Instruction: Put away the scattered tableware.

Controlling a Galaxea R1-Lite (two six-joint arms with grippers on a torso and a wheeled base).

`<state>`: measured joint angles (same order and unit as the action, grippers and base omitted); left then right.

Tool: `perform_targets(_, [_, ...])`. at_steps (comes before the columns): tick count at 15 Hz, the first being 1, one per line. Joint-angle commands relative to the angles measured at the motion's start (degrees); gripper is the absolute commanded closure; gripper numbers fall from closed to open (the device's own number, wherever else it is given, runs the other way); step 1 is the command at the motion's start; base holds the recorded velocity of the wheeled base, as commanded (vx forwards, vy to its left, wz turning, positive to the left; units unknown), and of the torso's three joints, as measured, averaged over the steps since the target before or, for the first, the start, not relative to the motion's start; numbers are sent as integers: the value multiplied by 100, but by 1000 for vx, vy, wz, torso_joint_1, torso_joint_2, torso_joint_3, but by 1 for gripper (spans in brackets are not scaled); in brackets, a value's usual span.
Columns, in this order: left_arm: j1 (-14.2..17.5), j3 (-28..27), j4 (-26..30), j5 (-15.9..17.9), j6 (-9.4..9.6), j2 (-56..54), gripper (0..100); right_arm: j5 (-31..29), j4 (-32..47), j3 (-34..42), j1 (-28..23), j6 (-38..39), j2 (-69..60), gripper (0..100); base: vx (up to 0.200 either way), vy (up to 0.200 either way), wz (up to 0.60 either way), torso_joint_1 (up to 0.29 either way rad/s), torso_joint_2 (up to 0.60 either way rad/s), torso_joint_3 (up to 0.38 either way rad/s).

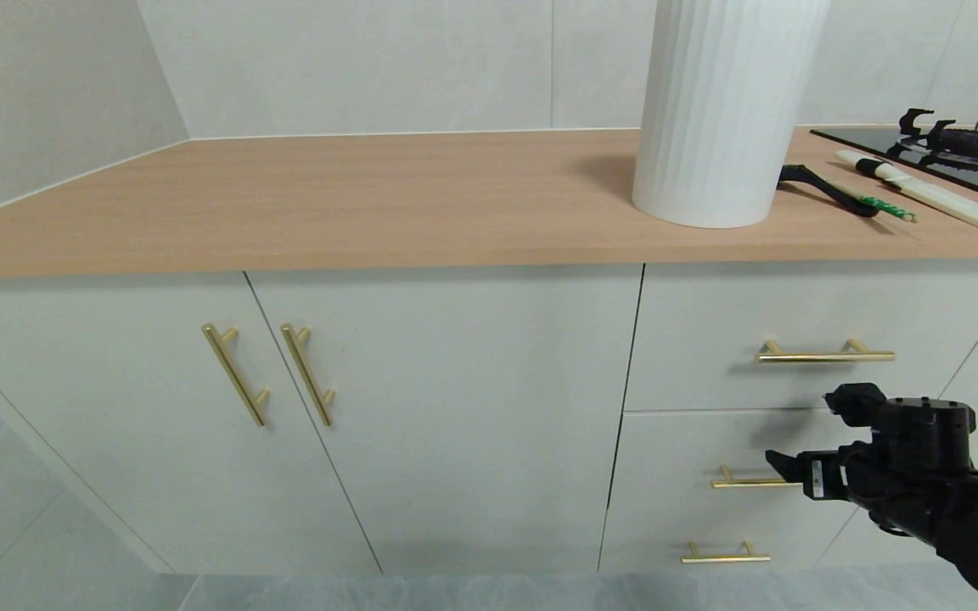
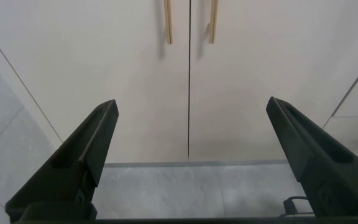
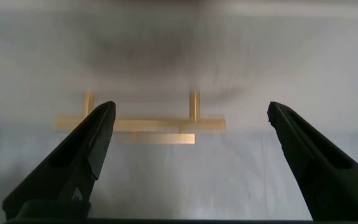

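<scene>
Knife (image 1: 947, 201) on the desk (image 1: 370, 195), right of the canister (image 1: 722, 110), looks light yet slippery, so we would pinch its handle with our right fingers (image 1: 786, 465), spread wide and empty below that canister.

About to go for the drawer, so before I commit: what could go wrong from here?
The open right hand sits at the right end of the thin middle drawer handle, so closing may slip off or miss. Later, the tall white container stands near the knife; reaching there could knock it.
</scene>
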<state>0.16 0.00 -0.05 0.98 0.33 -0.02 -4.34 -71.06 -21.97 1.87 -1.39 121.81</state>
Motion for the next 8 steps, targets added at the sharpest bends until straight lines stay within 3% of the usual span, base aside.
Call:
perform_targets(1, [2,0,-4,-1,2,2,0,-23,-787,254,7,-28,1003,0,0,0,0,0,0,0])
perform_targets(8, [2,0,-4,-1,2,2,0,-146,-1068,202,24,16,1187,0,0,0,0,0,0,0])
